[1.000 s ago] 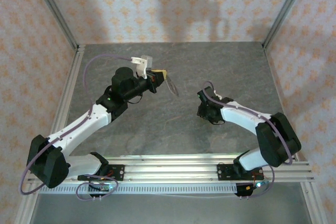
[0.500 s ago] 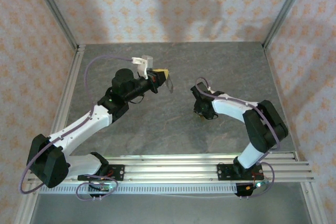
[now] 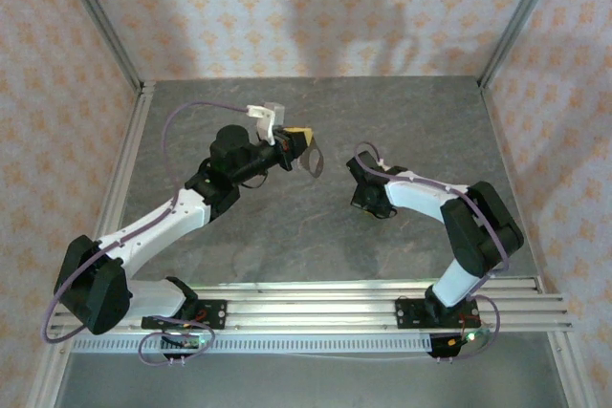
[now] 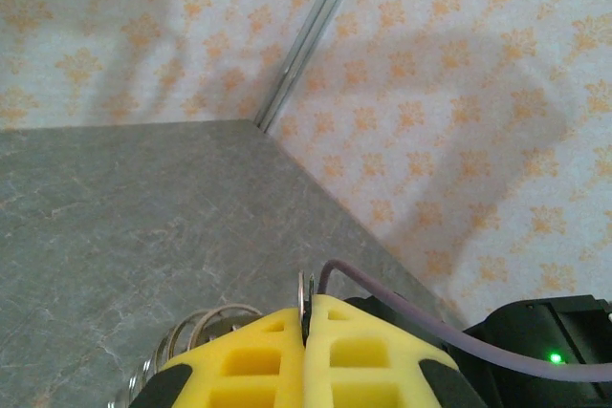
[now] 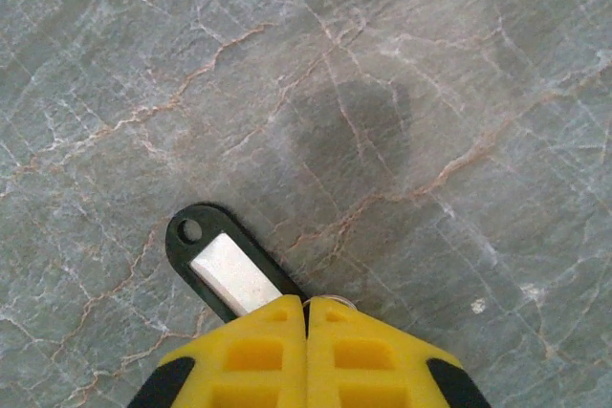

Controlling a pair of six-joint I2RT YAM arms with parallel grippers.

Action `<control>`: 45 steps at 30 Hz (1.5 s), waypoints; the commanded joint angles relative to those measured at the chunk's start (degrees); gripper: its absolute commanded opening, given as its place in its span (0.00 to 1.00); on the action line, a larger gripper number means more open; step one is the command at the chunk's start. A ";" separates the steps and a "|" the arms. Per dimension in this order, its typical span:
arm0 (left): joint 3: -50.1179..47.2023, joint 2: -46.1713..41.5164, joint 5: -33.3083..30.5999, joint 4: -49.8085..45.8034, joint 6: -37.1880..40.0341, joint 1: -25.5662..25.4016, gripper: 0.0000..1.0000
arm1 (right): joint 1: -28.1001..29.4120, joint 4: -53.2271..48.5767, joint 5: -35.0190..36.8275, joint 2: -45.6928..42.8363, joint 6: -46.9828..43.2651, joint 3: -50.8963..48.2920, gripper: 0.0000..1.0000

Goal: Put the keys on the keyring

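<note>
While the left gripper [image 3: 297,143] hangs over the table's [image 3: 287,236] left-centre, pinched tight on the keyring [image 3: 312,161], whose long axis slants toward the table's middle, the right gripper [image 5: 306,311] sits just right of centre, clamped on the key [image 5: 225,269]. Key runs diagonally in the wrist view, holed dark end poking up-left from the fingertips. A second ago those right fingers were apart, and sat slightly further right.

No writing can be read; the key [image 5: 228,274] plate looks blank, perhaps.
</note>
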 commanded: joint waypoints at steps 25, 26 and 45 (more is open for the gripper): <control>4.41 -0.86 -11.39 -12.46 15.24 -3.29 0.00 | -10.49 16.44 -20.72 -27.48 -2.57 -7.01 0.00; 3.68 -1.02 -11.81 -11.26 15.43 -3.28 0.00 | -11.20 18.12 -22.53 -28.08 -2.51 -7.51 0.00; 3.33 -0.05 1.97 -2.25 16.07 -2.84 0.00 | -18.84 53.77 -56.42 -35.11 3.41 -17.16 0.00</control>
